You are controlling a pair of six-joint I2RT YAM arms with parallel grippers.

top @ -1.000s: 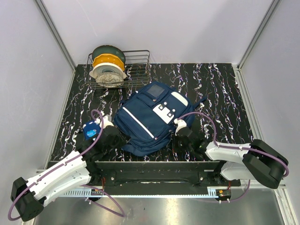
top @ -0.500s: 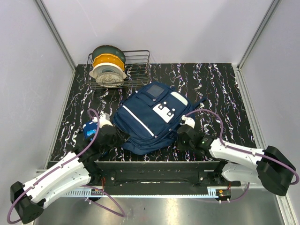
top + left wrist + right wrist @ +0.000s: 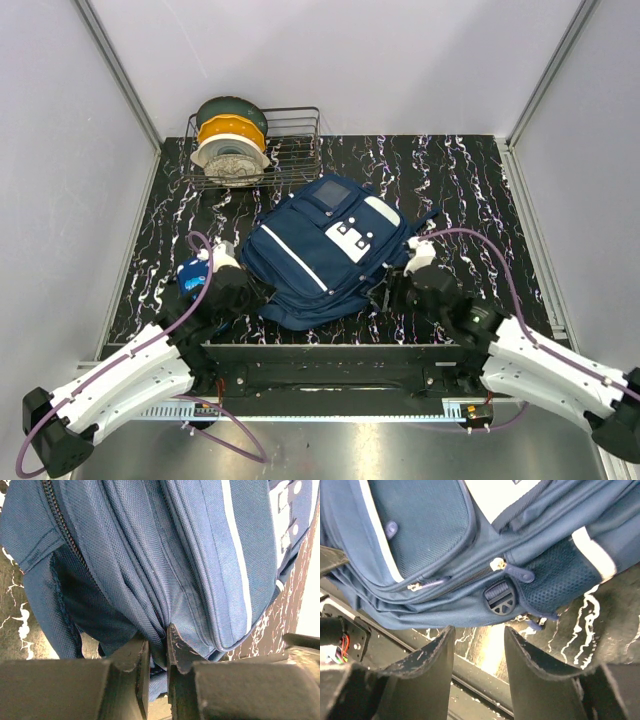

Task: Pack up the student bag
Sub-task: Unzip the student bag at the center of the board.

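The large navy blue fabric backpack with white patches lies flat at the middle of the black white-veined marble bench. The left end effector is clamped on a fold of fabric at its near left edge. The right end effector stands apart, holding nothing, just beside its near right side.

light: bright, even | shadows: soft | left claw, right claw: dark, slightly blurred

Right jaws newly apart, off bag
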